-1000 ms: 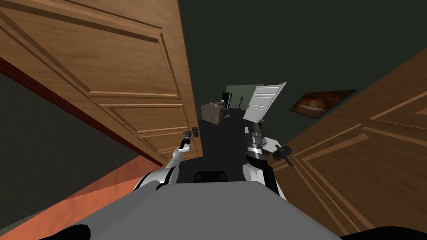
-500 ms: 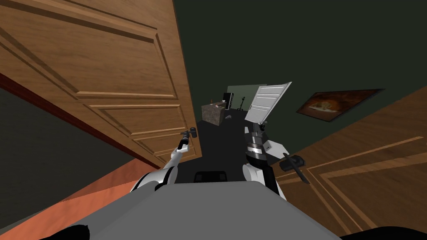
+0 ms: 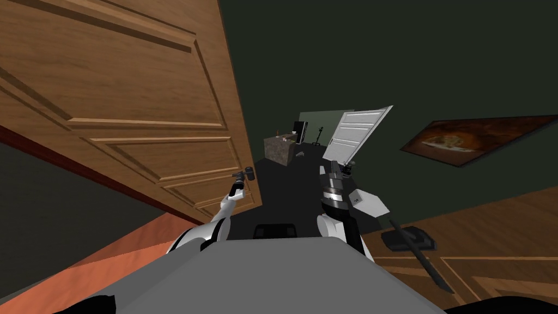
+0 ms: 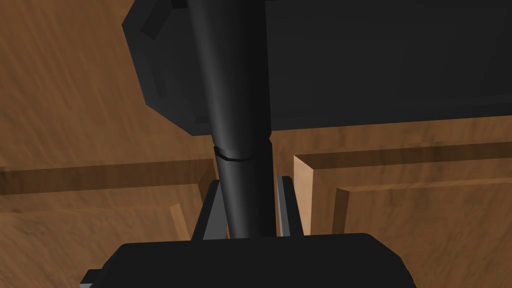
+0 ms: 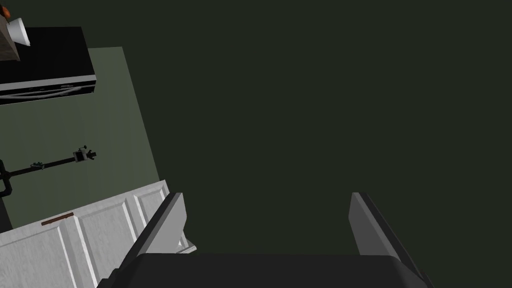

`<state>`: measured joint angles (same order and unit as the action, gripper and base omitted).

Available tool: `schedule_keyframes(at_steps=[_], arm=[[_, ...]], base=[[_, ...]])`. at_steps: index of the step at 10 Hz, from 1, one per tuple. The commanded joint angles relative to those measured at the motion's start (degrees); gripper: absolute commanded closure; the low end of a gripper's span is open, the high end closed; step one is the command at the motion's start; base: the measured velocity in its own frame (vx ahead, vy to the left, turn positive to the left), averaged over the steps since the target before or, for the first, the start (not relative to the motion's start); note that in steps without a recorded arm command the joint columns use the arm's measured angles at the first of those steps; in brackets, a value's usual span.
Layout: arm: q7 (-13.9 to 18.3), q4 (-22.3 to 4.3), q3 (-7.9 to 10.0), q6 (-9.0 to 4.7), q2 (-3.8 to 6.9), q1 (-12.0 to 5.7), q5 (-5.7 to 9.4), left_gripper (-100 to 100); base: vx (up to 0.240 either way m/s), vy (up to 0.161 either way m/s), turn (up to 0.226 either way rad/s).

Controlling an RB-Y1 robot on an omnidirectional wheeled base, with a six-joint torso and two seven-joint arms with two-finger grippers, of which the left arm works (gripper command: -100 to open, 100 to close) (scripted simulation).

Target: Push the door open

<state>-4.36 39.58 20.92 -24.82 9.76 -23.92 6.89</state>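
Change: we have moved forward since a second ago; door (image 3: 136,109) and second brown door (image 3: 490,229) splay further outward.
Left gripper (image 3: 243,175): fingers (image 4: 286,200) clamped on the dark lever handle (image 4: 240,125), one each side.
Door: brown, panelled, on our left; handle near its free edge.
Right gripper (image 5: 266,196): fingers spread wide, holding nothing.

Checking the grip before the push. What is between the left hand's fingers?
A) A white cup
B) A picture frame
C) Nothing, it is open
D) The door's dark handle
D: in the left wrist view the left hand is shut on the dark handle, one finger pressing each side, with the wooden door right behind it.
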Motion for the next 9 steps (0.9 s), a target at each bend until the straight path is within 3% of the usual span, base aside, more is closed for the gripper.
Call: schedule_keyframes(at_steps=[1,5,6,9], arm=[[-0.17,-0.55,0.89,-0.54,0.6,-0.4,0.33,100],[-0.85,-0.65,2.96,-0.63,1.4,-0.12,0.99,100],[-0.87,0.47,2.81,0.05,1.07,0.74,0.89,100],[-1.63,0.45,5.09,-0.11,1.94,1.05,1.58,100]], base=[[0.197,-0.06,0.075],[0.19,-0.067,0.053],[0.085,-0.018,0.046],[0.192,-0.042,0.065]])
